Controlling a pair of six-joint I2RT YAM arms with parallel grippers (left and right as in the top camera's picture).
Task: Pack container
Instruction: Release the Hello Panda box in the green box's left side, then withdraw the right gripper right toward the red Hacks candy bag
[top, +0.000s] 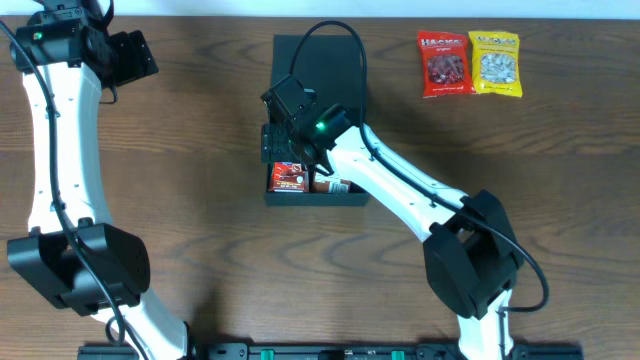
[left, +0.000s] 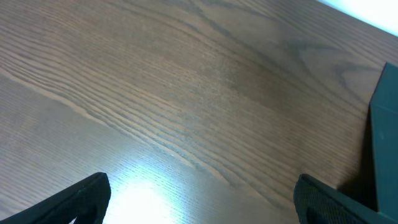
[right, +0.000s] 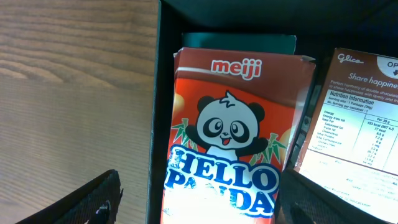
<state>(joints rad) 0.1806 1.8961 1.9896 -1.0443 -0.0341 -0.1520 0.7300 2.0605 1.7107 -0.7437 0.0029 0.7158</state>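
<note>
Hovering over the container (top: 315, 199), the right end effector (right: 199, 202) gapes astride a Hello Panda box (right: 230, 155); the left end effector (left: 199, 199), also apart, sits at ten o'clock; a red bag (top: 445, 63) and a yellow bag (top: 496, 63) lie at one o'clock.

Materials and finish
Wood-grain table (top: 200, 150), slight sheen; matt cardboard container (top: 325, 70); glossy printed Hello Panda box (right: 236, 124); shiny snack bags (top: 444, 62).

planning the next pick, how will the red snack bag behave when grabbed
The red snack bag looks like a soft pouch, so it will probably flex rather than stay stiff. Its glossy film may slip in a grip. Lying flat beside the yellow bag, it should not roll.
</note>
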